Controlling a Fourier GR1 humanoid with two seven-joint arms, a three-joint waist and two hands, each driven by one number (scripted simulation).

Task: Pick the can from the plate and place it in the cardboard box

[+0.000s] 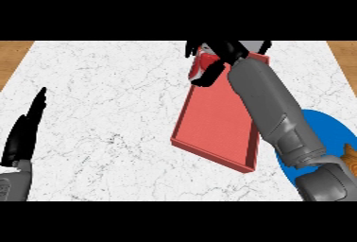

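While the right hand [222, 51] curls its black fingers around one red and white can [205, 63], it holds that can over the far end of the single red box [216, 123], a shallow open tray with low walls lying on the white marbled tabletop [105, 118]. Much of the can is hidden by the fingers, so only its red side and a pale patch show just below and to the left of the palm. Behind this hand, along its grey forearm and toward the near right edge, lies one blue plate [333, 126], partly covered by the arm, and one brown, orange-toned object [351, 160] sits at the plate's right rim, cut off by the edge of view, so I cannot tell what it is. Well apart from the right hand, at the near left edge, the left hand [26, 127] stands with fingers straight and pressed together, pointing up, holding nothing. Strips of wood [14, 49] show beyond the tabletop at both far corners.
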